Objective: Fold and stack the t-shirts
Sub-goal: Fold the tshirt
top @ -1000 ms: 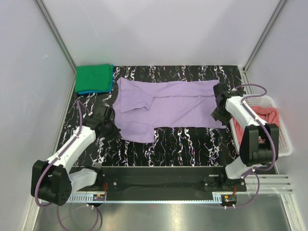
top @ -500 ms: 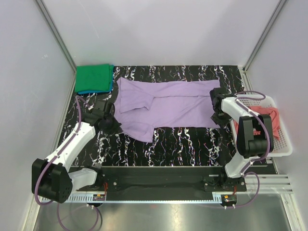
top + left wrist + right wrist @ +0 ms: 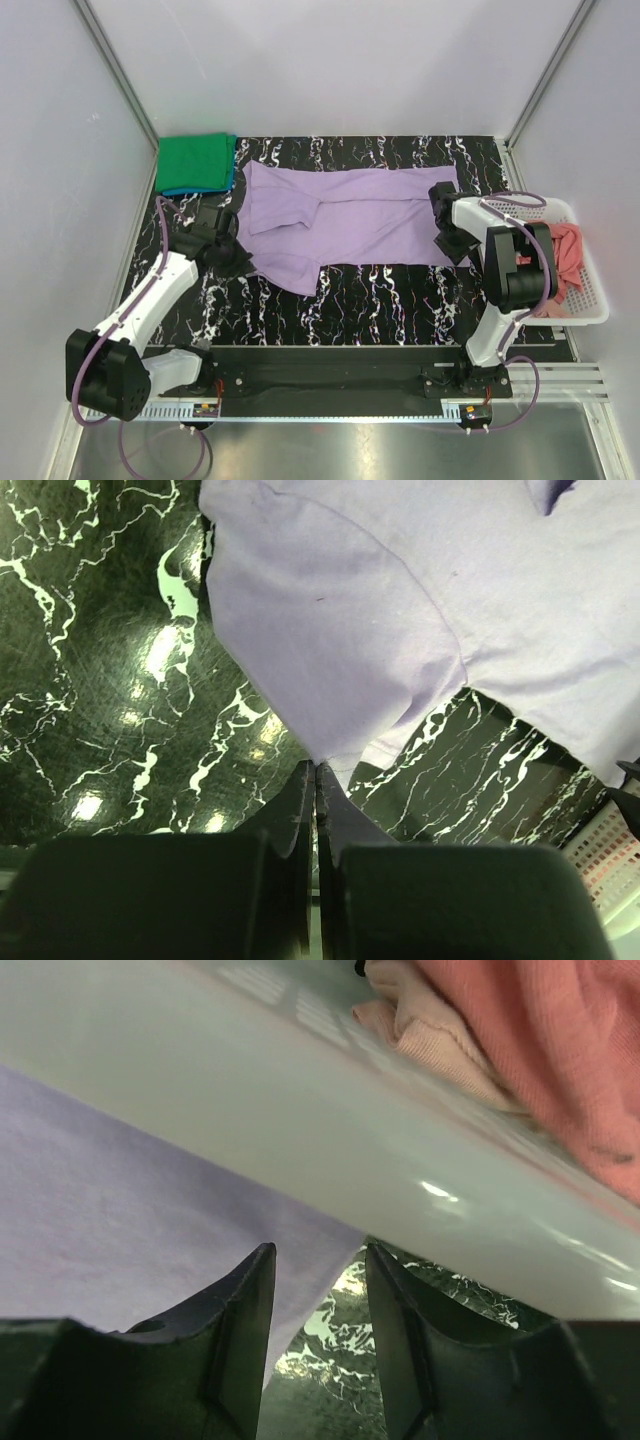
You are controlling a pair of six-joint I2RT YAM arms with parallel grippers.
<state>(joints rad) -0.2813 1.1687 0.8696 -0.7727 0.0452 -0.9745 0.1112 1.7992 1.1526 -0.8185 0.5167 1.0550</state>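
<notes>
Top external view: the light purple t-shirt [image 3: 350, 225] lies spread on the black table [image 3: 380, 290]. The green t-shirt [image 3: 195, 160] sits folded on the blue t-shirt [image 3: 178, 190] at the back left. The salmon pink t-shirt [image 3: 565, 250] is in the white basket [image 3: 590, 270].

Left wrist view: the left gripper [image 3: 316, 780] is pinched shut on just the tip of the purple shirt's corner. That tiny bite may slip out when it lifts.

Right wrist view: the right gripper [image 3: 320, 1255] is open and holds nothing. It is over the shirt's edge, close to the basket. It may miss the cloth or bump the basket.
</notes>
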